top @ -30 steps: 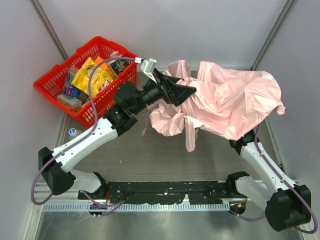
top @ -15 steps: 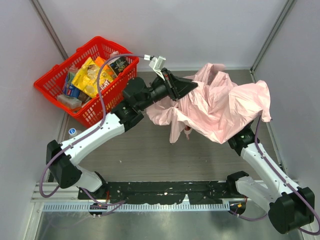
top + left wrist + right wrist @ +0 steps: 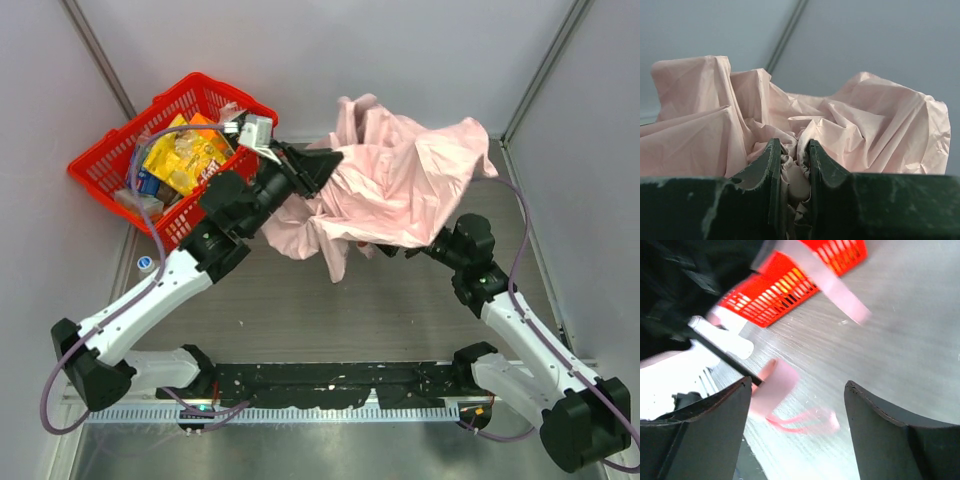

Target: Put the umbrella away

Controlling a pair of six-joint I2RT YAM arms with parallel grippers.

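While left gripper (image 3: 792,152) pinches crumpled pink umbrella (image 3: 400,190) | latticed red basket (image 3: 100,165)

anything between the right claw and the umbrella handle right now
Nothing visible does. In the right wrist view the open right claw faces the pink handle and black shaft of the umbrella, with the table, red basket and part of the left arm behind. The left claw is pinched on the fabric.

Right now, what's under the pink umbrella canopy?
The right wrist view shows the thin black shaft, pink handle and wrist loop below it, blurred. From overhead the canopy covers them, and anything else beneath cannot be seen.
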